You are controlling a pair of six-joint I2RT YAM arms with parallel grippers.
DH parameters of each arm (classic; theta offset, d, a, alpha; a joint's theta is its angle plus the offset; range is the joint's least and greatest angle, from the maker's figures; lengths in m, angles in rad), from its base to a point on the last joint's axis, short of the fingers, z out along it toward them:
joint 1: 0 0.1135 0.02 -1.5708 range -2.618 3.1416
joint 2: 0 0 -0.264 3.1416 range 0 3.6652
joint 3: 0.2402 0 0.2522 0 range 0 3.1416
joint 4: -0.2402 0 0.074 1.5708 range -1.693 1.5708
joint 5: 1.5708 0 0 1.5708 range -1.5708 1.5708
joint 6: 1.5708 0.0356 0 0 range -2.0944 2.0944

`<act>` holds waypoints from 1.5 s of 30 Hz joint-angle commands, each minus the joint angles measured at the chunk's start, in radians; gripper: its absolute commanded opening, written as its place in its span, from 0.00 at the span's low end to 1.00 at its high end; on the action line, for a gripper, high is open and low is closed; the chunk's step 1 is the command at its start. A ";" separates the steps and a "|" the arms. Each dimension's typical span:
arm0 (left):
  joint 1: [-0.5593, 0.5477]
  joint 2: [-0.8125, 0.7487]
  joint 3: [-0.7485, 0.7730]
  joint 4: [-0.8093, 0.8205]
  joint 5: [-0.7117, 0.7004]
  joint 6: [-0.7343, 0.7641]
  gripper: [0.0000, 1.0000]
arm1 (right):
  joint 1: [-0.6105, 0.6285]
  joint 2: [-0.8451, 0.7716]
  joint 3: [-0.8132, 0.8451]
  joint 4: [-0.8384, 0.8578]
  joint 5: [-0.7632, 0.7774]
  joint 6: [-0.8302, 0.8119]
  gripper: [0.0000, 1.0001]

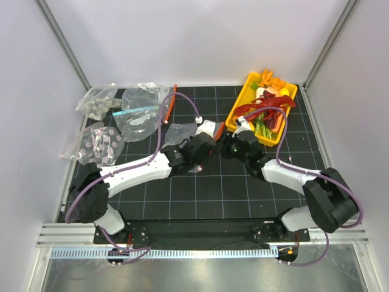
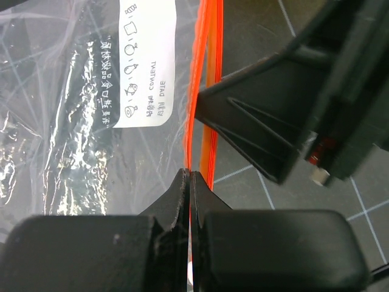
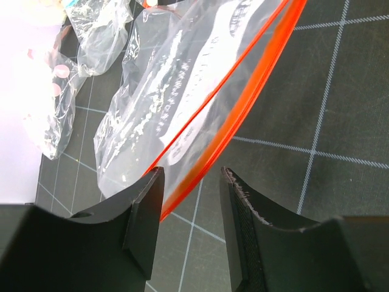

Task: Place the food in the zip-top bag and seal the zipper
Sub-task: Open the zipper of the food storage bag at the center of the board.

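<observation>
Zip-top bag (image 3: 170, 91) is sitting near the yellow tray (image 1: 239, 100), on the side toward the middle of the black worktop (image 3: 340, 91), and both arms are meeting at its mouth. The left gripper (image 2: 189, 182) is pinching the red-orange zipper (image 2: 197, 79), its jaws clenched on the strip with no gap showing between them. The right gripper (image 3: 191, 188) is straddling the same strip with its jaws released and parted. The strip is running closer to one finger than the other, and I cannot tell whether it is touching. A white printed label (image 2: 149, 61) is showing on the bag's crinkled clear film. The food (image 1: 270, 91) is sitting piled in the yellow tray, apart from the bag. Farther from the tray, beyond the held bag, other clear bags are lying, some holding grey discs (image 1: 97, 100).
</observation>
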 commanded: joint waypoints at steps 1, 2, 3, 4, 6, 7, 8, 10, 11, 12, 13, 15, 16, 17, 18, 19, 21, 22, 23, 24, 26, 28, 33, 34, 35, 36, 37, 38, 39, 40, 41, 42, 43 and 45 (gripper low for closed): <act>-0.008 -0.080 -0.013 0.059 0.014 -0.009 0.00 | 0.008 0.020 0.048 0.026 0.017 -0.013 0.48; -0.008 -0.091 -0.023 0.065 0.014 -0.009 0.00 | 0.007 0.024 0.051 0.022 0.018 -0.014 0.47; -0.008 -0.107 -0.029 0.067 0.012 -0.007 0.00 | 0.007 0.027 0.054 0.019 0.020 -0.017 0.45; -0.009 -0.117 -0.033 0.068 0.012 -0.007 0.00 | 0.008 0.028 0.056 0.011 0.022 -0.019 0.43; -0.008 -0.137 -0.044 0.074 0.011 -0.005 0.00 | 0.008 0.027 0.064 -0.001 0.029 -0.029 0.34; -0.009 -0.143 -0.047 0.076 0.009 -0.004 0.00 | 0.007 0.027 0.067 -0.014 0.032 -0.034 0.29; -0.009 -0.146 -0.052 0.079 0.009 -0.002 0.00 | 0.010 0.022 0.070 -0.018 0.034 -0.039 0.23; -0.009 -0.141 -0.052 0.076 -0.006 0.011 0.00 | 0.013 0.011 0.074 -0.040 0.040 -0.055 0.10; -0.009 -0.134 -0.046 0.070 -0.022 0.014 0.00 | 0.026 -0.005 0.082 -0.050 0.048 -0.068 0.06; -0.009 -0.128 -0.041 0.061 -0.041 0.018 0.00 | 0.037 -0.016 0.085 -0.078 0.083 -0.078 0.04; -0.009 -0.109 -0.033 0.050 -0.072 0.021 0.00 | 0.054 -0.027 0.090 -0.095 0.122 -0.109 0.01; -0.009 -0.091 -0.010 0.021 -0.100 0.027 0.04 | 0.115 -0.062 0.108 -0.142 0.222 -0.143 0.01; -0.011 -0.076 -0.004 0.018 -0.112 0.033 0.08 | 0.135 -0.071 0.116 -0.155 0.257 -0.176 0.01; -0.012 -0.071 0.003 0.010 -0.115 0.036 0.11 | 0.155 -0.081 0.123 -0.162 0.282 -0.189 0.01; -0.017 -0.066 0.006 0.008 -0.117 0.037 0.13 | 0.193 -0.094 0.127 -0.172 0.328 -0.203 0.01; -0.020 -0.062 0.010 0.007 -0.121 0.041 0.17 | 0.207 -0.099 0.128 -0.173 0.344 -0.215 0.01; -0.026 -0.055 0.013 0.005 -0.135 0.044 0.19 | 0.233 -0.110 0.134 -0.179 0.365 -0.229 0.01; -0.028 -0.054 0.016 0.004 -0.140 0.047 0.21 | 0.238 -0.111 0.133 -0.179 0.365 -0.230 0.01; -0.029 -0.054 0.016 0.002 -0.143 0.048 0.22 | 0.240 -0.113 0.133 -0.179 0.370 -0.232 0.01; -0.029 -0.055 0.017 0.001 -0.143 0.050 0.23 | 0.240 -0.114 0.133 -0.179 0.370 -0.233 0.01; -0.032 -0.057 0.016 0.001 -0.147 0.051 0.28 | 0.243 -0.117 0.131 -0.176 0.371 -0.232 0.01; -0.034 -0.055 0.017 0.001 -0.164 0.051 0.32 | 0.244 -0.122 0.127 -0.167 0.368 -0.232 0.01; -0.035 -0.026 0.046 -0.061 -0.285 0.027 0.31 | 0.255 -0.136 0.113 -0.149 0.364 -0.236 0.01; -0.035 -0.010 0.062 -0.091 -0.339 0.021 0.31 | 0.255 -0.139 0.113 -0.149 0.365 -0.240 0.01; -0.034 0.000 0.072 -0.110 -0.376 0.016 0.30 | 0.257 -0.147 0.113 -0.152 0.367 -0.241 0.01; -0.034 0.010 0.083 -0.128 -0.403 0.002 0.30 | 0.255 -0.151 0.113 -0.155 0.371 -0.241 0.01; -0.034 0.036 0.106 -0.145 -0.457 0.001 0.29 | 0.255 -0.154 0.111 -0.156 0.374 -0.243 0.01; -0.034 0.047 0.118 -0.183 -0.482 -0.004 0.29 | 0.255 -0.160 0.107 -0.156 0.377 -0.244 0.01; -0.034 0.062 0.131 -0.202 -0.508 -0.010 0.29 | 0.255 -0.167 0.105 -0.161 0.390 -0.244 0.01; -0.034 0.075 0.144 -0.225 -0.538 -0.027 0.28 | 0.257 -0.170 0.105 -0.162 0.396 -0.243 0.01; -0.034 0.102 0.173 -0.270 -0.587 -0.033 0.27 | 0.255 -0.168 0.108 -0.169 0.405 -0.243 0.01; -0.034 0.110 0.187 -0.294 -0.612 -0.042 0.21 | 0.257 -0.161 0.113 -0.182 0.432 -0.235 0.01; -0.034 0.116 0.203 -0.323 -0.630 -0.054 0.17 | 0.254 -0.151 0.116 -0.190 0.452 -0.226 0.01; -0.035 0.110 0.204 -0.337 -0.660 -0.062 0.01 | 0.244 -0.130 0.125 -0.216 0.488 -0.203 0.01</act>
